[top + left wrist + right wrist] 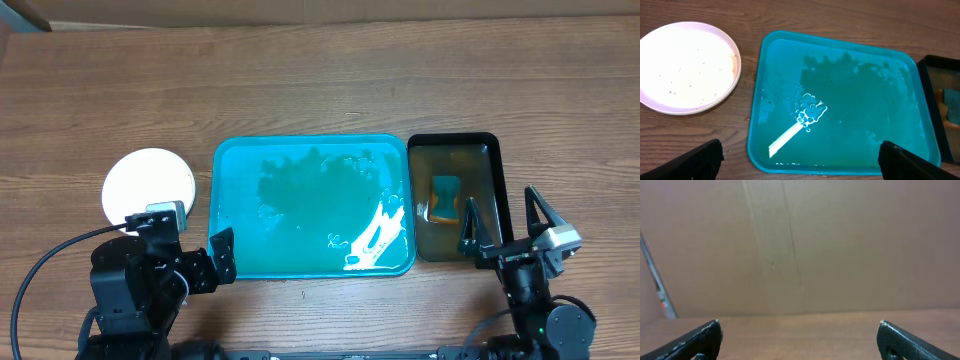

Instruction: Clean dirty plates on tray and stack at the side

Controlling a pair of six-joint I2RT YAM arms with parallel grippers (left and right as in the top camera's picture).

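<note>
Status: left gripper (pixel 183 240) wide open, nothing in it. It sits at lower left of the overhead frame, between the plate (pixel 150 185) and the lower left corner of the tray (pixel 300 200). In the left wrist view its jaws fill the two bottom corners, with wet tray between them.

Right gripper (pixel 503 222) is also spread wide and holding nothing. It's at lower right of the overhead frame, at the lower right corner of the black tray (pixel 452 140). One finger (pixel 468 225) overlaps that tray in the overhead view; can't tell if it touches. The right wrist view shows only a tan wall (pixel 800 245) and a strip of counter (pixel 320 80).

Tray: teal, centre of frame, flat on the counter. Surface is wet, with a patch of bubbles (pixel 810 112) near the middle.

Plate: pale, round, on the counter just left of the tray, clear of its rim. Dark specks on its face in the left wrist view. Can't tell whether more plates lie under it.

Black tray: just right of the teal one, murky water inside, sponge (pixel 445 200) lying in it.
</note>
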